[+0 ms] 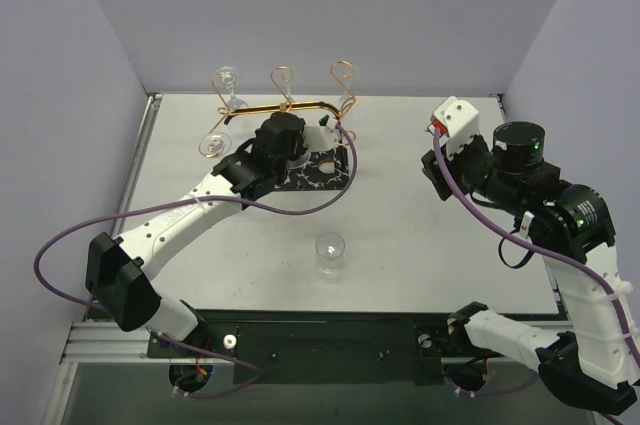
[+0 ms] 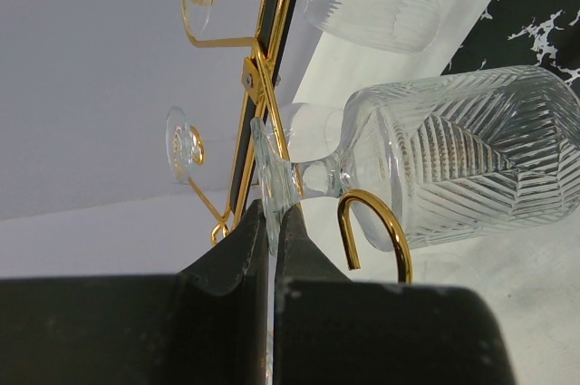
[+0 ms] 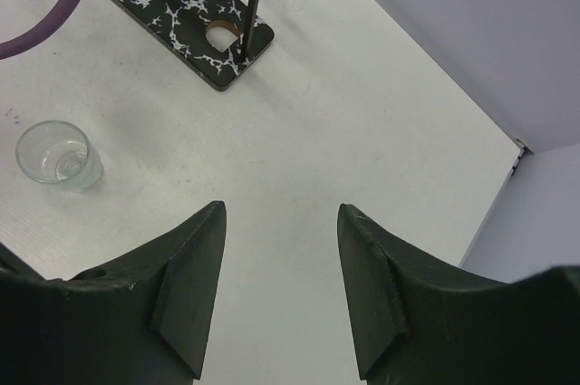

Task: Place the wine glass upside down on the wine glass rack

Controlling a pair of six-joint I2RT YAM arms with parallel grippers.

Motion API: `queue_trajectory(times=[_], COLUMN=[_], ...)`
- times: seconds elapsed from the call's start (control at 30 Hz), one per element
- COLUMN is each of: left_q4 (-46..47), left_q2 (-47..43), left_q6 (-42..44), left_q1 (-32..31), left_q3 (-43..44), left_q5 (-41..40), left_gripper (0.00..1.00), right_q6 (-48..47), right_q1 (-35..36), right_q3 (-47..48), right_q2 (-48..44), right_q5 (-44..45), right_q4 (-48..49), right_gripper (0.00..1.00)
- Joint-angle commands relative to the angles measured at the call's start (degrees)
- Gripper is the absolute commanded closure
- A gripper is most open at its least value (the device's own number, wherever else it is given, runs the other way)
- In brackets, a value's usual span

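**A:** From above, the left pincer (image 1: 285, 137) sits at the middle of the rack (image 1: 300, 105), just left of centre on the counter (image 1: 400, 245). Its jaws are hidden under the wrist. The right pincer (image 1: 437, 173) hangs well apart, to the right.

**B:** So the left arm is much the nearer. Where's the glass?

**A:** Hardly visible from above. The left wrist view shows it. The pincer is clenched on the glass (image 2: 462, 158), with the thin foot (image 2: 269, 168) nipped between the fingertips.

**B:** Which way does it lie?

**A:** Its long axis runs crosswise to the jaws. The foot is against the gold bar (image 2: 276, 32), then come the stem and the bowl, which points toward the black base (image 2: 544, 4). I'd judge it inverted, beside a hook (image 2: 376, 226).

**B:** Is the foot seated?

**A:** I can't tell. It overlaps the bar, but I can't see whether it rests there. The release depends on that.

**B:** And the right wrist view?

**A:** The jaws are spread with nothing between them. The rack is at the upper left, and a tumbler (image 3: 59, 156) stands nearer.
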Motion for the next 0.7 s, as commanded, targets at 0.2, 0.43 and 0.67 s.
queue_trajectory(times=[0.2,0.43,0.67], left_q4=[4.0,2.7,2.6], left_q2=[-4.9,-5.9,-6.2], left_q6=[-0.4,-0.4,2.4], left_q1=[0.3,0.0,-1.1], left_q3=[-1.0,-1.8,-2.7], left_q5=[-2.1,-2.3,-3.2], left_gripper=[1.0,1.0,1.0], right_q6=[0.1,0.2,0.1], right_q1=[-0.6,-0.8,-0.9], right_q3=[-1.1,-1.0,-1.4], right_q2=[-1.1,-1.1,-1.4], right_q5=[-0.7,-1.0,-1.0], right_q4=[2.0,2.1,2.2], right_gripper=[0.52,0.52,0.52])
